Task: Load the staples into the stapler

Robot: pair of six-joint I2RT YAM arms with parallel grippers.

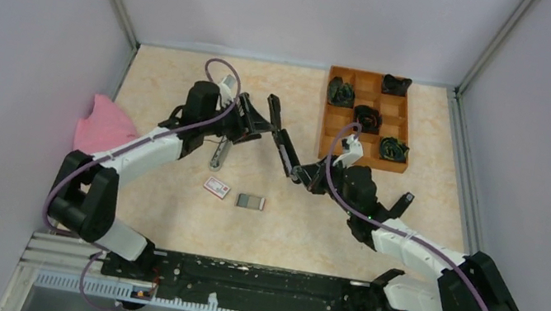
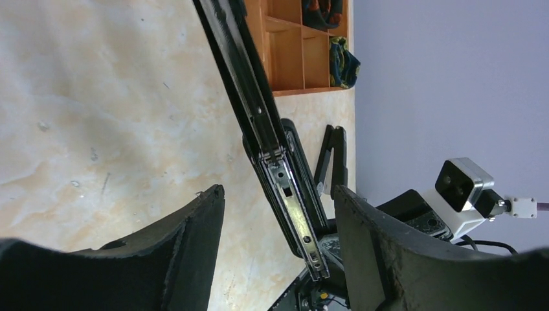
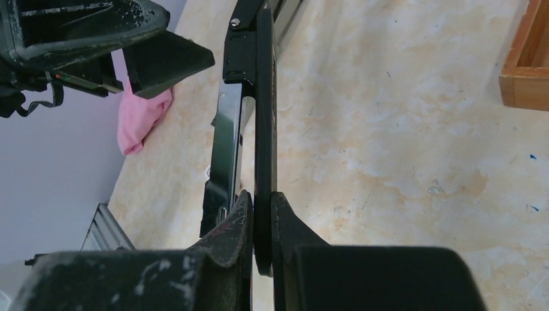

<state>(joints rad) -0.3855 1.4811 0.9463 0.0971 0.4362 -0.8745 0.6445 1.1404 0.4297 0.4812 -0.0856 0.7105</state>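
- The staples (image 1: 250, 201) are seen lying flat on the table (image 1: 309, 236), near the front. Their little white-and-red box (image 1: 216, 187) is just beside them. No gripper touches them, and they are well apart from the stapler.
- The stapler (image 1: 284, 144) is opened out long, held up above the table. One thin black part of it is pinched tight by the right gripper (image 3: 262, 197).
- The left gripper (image 2: 278, 191) is spread wide. The stapler's shiny metal channel is seen between its fingers (image 2: 188, 240), but it is not squeezed by them.
- The stapler could be knocked. It is held by only one thin part, so a bump from the left fingers could make it twist or slip out.
- The stapler could fold shut. If that happened, the channel would be covered and nothing could be put in.
- The staples could be pushed along the table and not picked up. They are low and flat, so there is little for fingers to grab.
- The staples could be snapped into bits if they were squeezed too hard or bent.
- The box could be grabbed by mistake, or bumped into the staples, because it lies so close.
- The staples could be set in crooked. The channel is narrow and tilted, so a small miss could jam them or let them drop.
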